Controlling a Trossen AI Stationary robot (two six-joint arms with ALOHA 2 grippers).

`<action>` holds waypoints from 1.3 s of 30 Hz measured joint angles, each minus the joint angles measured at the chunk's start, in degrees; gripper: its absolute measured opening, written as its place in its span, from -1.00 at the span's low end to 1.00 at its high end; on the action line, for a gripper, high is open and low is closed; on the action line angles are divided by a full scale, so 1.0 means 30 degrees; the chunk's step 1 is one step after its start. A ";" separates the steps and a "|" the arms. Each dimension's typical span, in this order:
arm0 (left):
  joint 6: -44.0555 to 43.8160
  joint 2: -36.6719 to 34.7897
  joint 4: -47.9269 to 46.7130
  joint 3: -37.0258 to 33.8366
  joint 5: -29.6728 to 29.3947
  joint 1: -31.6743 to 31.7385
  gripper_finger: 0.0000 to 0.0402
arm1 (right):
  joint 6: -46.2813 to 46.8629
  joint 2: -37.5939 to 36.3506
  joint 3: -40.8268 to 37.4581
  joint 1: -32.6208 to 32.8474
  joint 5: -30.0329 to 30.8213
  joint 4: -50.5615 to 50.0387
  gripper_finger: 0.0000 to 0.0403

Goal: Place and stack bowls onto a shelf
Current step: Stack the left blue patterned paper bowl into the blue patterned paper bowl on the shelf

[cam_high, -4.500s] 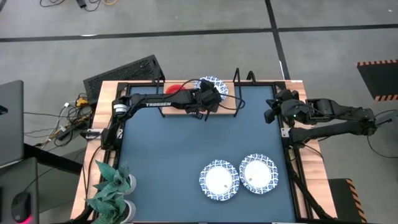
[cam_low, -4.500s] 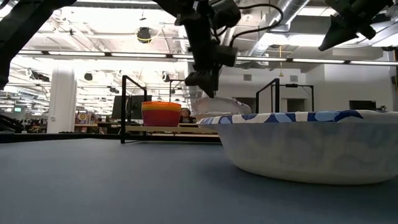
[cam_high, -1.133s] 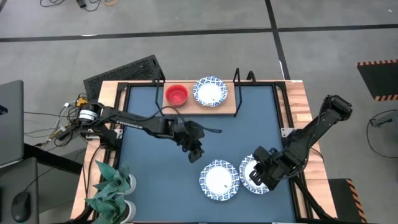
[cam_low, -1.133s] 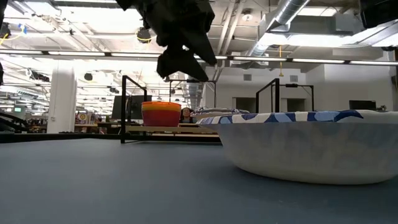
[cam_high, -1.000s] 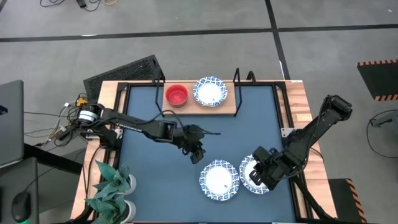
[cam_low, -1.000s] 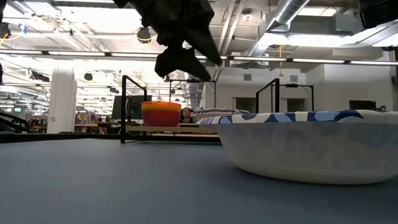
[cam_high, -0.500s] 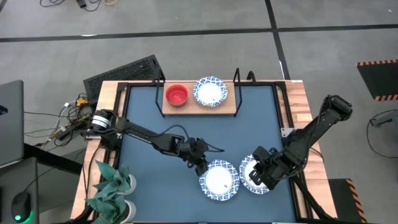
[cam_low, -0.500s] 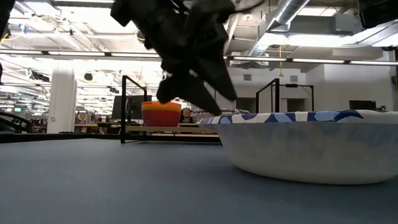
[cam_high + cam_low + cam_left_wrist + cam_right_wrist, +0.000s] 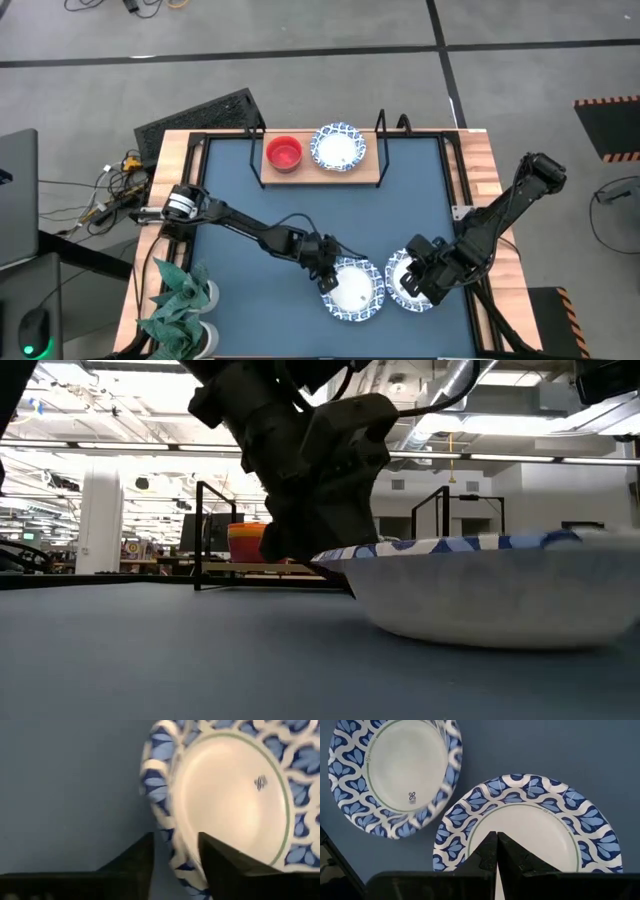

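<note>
Two white bowls with blue patterned rims sit side by side near the table's front edge. My left gripper [image 9: 328, 272] is at the left rim of the left bowl [image 9: 354, 290], open, with one finger on each side of the rim. My right gripper [image 9: 408, 283] is shut and stands over the inside of the right bowl [image 9: 418, 277]; I see no touch. On the wooden shelf [image 9: 371, 172] at the far edge rest a red bowl [image 9: 284, 154] on top of a stack and another white patterned bowl [image 9: 337, 147]. My left gripper straddles the left bowl's rim on its left side [image 9: 167, 837], one finger [image 9: 220, 862] inside the bowl and one [image 9: 132, 862] outside. The fingers slant down from the table's left. A thin strip of table shows between the outer finger and the rim. The bowl sits tipped, its rim lower at the gripper's side [image 9: 340, 558].
A potted plant [image 9: 182, 298] stands at the table's near left corner. The shelf's black frame ends [image 9: 381, 130] rise at the far edge. Open blue tabletop [image 9: 260, 215] lies between the shelf and the two bowls.
My left gripper has come down and toward the table's near side, from the shelf at the far edge to the left bowl's rim. The left bowl, level before, now sits tipped, low at the gripper's side and raised at the opposite side.
</note>
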 joint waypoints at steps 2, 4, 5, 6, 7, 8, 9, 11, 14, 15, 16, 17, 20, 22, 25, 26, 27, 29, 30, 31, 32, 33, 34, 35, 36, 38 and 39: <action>0.0386 0.0000 -0.0178 0.0008 -0.0064 -0.0004 -0.53 | 0.0000 0.0000 0.0000 0.0000 0.0007 -0.0004 -0.83; 0.0659 0.0000 -0.0221 0.0008 0.0004 0.0022 -0.79 | 0.0000 0.0000 0.0000 0.0000 0.0007 -0.0004 -0.83; 0.0689 0.0000 -0.0086 0.0012 0.0242 0.0081 -0.89 | 0.0000 0.0000 0.0000 0.0000 0.0007 -0.0004 -0.83; 0.0615 -0.0028 0.0012 0.0023 0.0401 0.0139 -0.93 | 0.0000 0.0000 0.0000 0.0000 0.0006 -0.0005 -0.83; 0.0399 -0.0082 0.0013 0.0023 0.0584 0.0214 -0.95 | 0.0000 0.0000 0.0000 0.0000 0.0007 -0.0004 -0.83; 0.0136 -0.0115 -0.0040 0.0023 0.0747 0.0293 -0.96 | 0.0000 0.0000 0.0000 0.0000 0.0007 -0.0004 -0.83; -0.0120 -0.0129 -0.0089 0.0072 0.1022 0.0388 -0.97 | 0.0000 0.0000 0.0000 0.0000 0.0007 -0.0011 -0.83; -0.0432 -0.0389 -0.0654 0.0268 0.1449 0.0611 -0.99 | 0.0000 0.0000 0.0000 0.0000 0.0006 0.0003 -0.83; -0.0545 -0.1125 -0.1731 0.1029 0.1530 0.1019 -1.00 | 0.0022 0.0007 0.0000 0.0000 0.0000 -0.0004 -0.83; -0.0516 -0.1466 -0.2386 0.1307 0.1400 0.1211 -1.00 | 0.0036 0.0005 0.0000 0.0012 0.0002 -0.0001 -0.83; -0.0461 -0.1839 -0.3055 0.1647 0.1144 0.1434 -1.00 | 0.0106 0.0000 0.0007 0.0048 0.0007 -0.0021 -0.83; -0.0413 -0.2158 -0.3701 0.2021 0.0828 0.1709 -1.00 | 0.0176 0.0007 0.0006 0.0060 0.0000 -0.0053 -0.83; -0.0284 -0.3210 -0.6445 0.3090 0.0108 0.2739 -1.00 | 0.0328 0.0007 0.0007 0.0066 0.0000 -0.0126 -0.83; 0.0177 -0.3808 -0.7495 0.3822 -0.0729 0.3461 -1.00 | 0.0328 0.0007 0.0007 0.0066 0.0074 -0.0142 -0.83; 0.1148 -0.4514 -0.8498 0.4974 -0.2179 0.4726 -1.00 | 0.0328 0.0007 0.0007 0.0066 0.0583 -0.0142 -0.83; 0.1486 -0.4672 -0.8397 0.5374 -0.2634 0.5165 -1.00 | 0.0328 0.0007 0.0007 0.0064 0.0728 -0.0151 -0.83; 0.1754 -0.4780 -0.8444 0.5767 -0.3091 0.5624 -1.00 | 0.0328 0.0007 0.0007 0.0058 0.0923 -0.0158 -0.83; 0.2446 -0.4816 -0.8496 0.6707 -0.4237 0.6557 -1.00 | 0.0328 0.0007 0.0007 0.0058 0.1161 -0.0164 -0.83; 0.2796 -0.4816 -0.8436 0.7147 -0.4831 0.7018 -1.00 | 0.0328 0.0007 0.0006 0.0058 0.1226 -0.0151 -0.83; 0.3152 -0.4808 -0.8446 0.7541 -0.5383 0.7502 -1.00 | 0.0328 0.0007 0.0000 0.0058 0.1315 -0.0157 -0.83; 0.3471 -0.4801 -0.8462 0.7911 -0.5783 0.8010 -1.00 | 0.0328 0.0007 0.0004 0.0058 0.1377 -0.0157 -0.83; 0.3663 -0.4801 -0.8385 0.8169 -0.6136 0.8519 -1.00 | 0.0328 0.0007 0.0004 0.0058 0.1436 -0.0157 -0.83; 0.3808 -0.4801 -0.8247 0.8287 -0.6408 0.9043 -1.00 | 0.0339 0.0007 0.0007 0.0058 0.1461 -0.0150 -0.83; 0.3906 -0.4801 -0.8142 0.8306 -0.6552 0.9593 -1.00 | 0.0403 0.0007 0.0007 0.0058 0.1477 -0.0162 -0.83; 0.3896 -0.4777 -0.8115 0.8306 -0.6555 1.0152 -1.00 | 0.0466 0.0007 0.0007 0.0058 0.1494 -0.0179 -0.83; 0.3661 -0.4712 -0.8179 0.8305 -0.6142 1.1381 -1.00 | 0.0474 0.0007 0.0007 0.0058 0.1494 -0.0171 -0.83; 0.3530 -0.4642 -0.8201 0.8299 -0.5727 1.1970 -1.00 | 0.0474 0.0007 0.0007 0.0058 0.1494 -0.0171 -0.83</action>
